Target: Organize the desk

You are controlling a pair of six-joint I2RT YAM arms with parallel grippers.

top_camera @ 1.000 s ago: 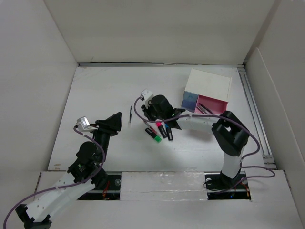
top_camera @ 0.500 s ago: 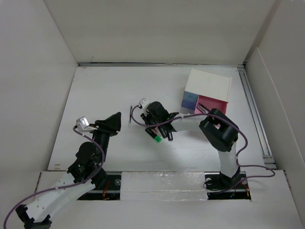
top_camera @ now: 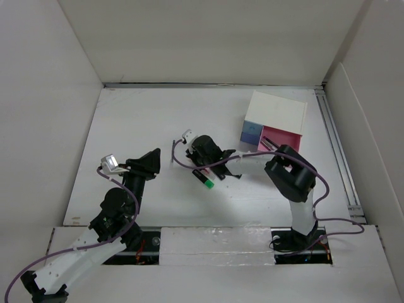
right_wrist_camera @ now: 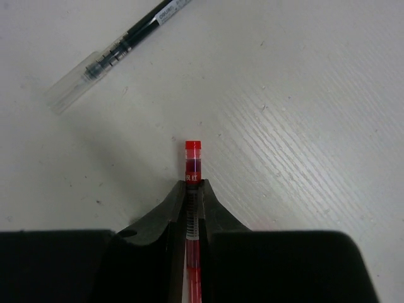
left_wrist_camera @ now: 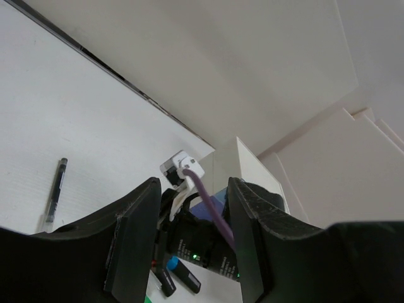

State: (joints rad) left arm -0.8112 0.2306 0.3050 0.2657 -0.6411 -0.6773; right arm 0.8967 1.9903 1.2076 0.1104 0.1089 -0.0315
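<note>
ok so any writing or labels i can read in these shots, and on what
No text reads for certain.
red pen, held in the right gripper: a barcode label with tiny characters, too small to read.
black pen: white print near its upper end, too blurred to read.
Other views: none visible.

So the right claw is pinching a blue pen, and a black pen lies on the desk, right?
No. The right claw is pinching a red pen, not blue; see the right wrist view. The black pen does lie on the desk.
</note>
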